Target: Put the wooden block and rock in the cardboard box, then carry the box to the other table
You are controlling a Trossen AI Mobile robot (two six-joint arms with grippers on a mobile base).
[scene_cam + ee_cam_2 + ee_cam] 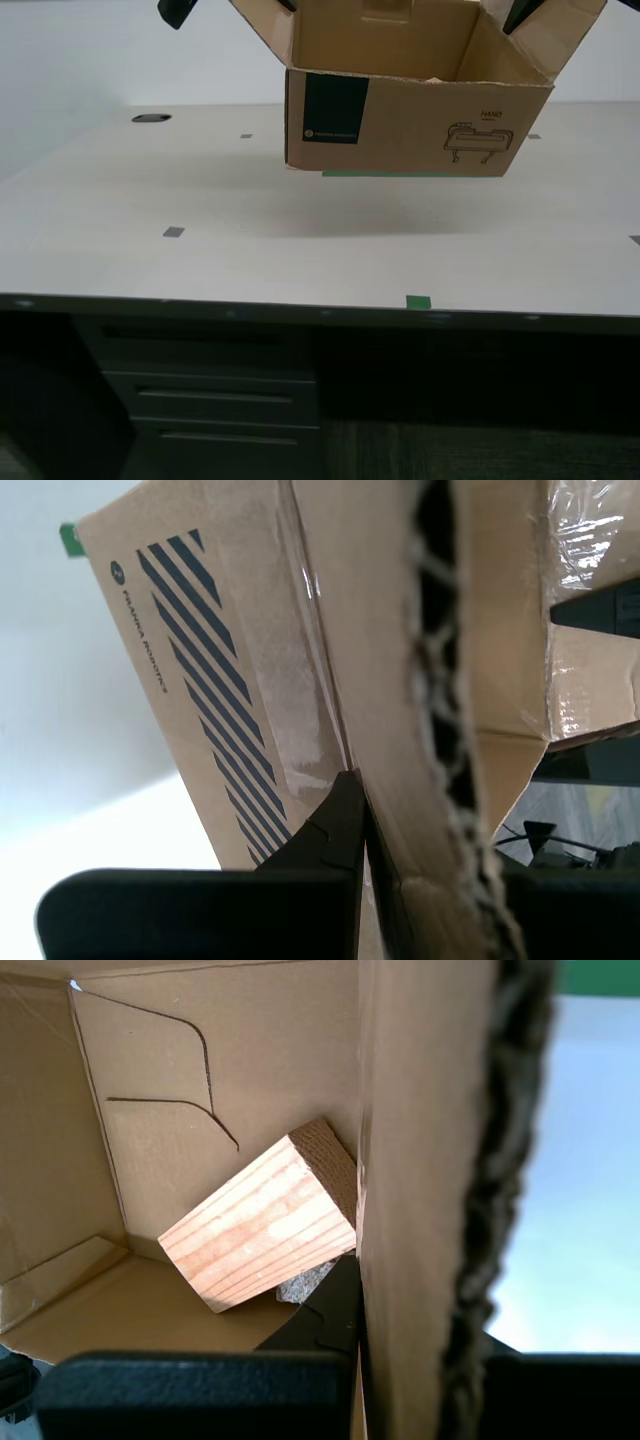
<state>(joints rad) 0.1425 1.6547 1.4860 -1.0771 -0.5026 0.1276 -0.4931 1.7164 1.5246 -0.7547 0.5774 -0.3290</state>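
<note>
The cardboard box [400,125] hangs in the air above a smooth beige table, its flaps open and its dark blue label and line drawing facing the exterior view. One dark arm [178,10] and another arm [525,12] reach its top edges. My first gripper [400,1345] is shut on a box wall [420,1160]; inside lie the wooden block [265,1225], tilted, and the rock [305,1282] under its lower corner. My second gripper [430,865] is shut on another wall, beside a side with dark stripes [200,660]. The other table is out of view.
The beige laminate table [300,230] carries a green tape mark [418,302] at its near edge, small grey marks [173,232] and a dark round cable hole [150,118]. Drawers [215,395] sit under its front edge. The box's shadow falls on the tabletop.
</note>
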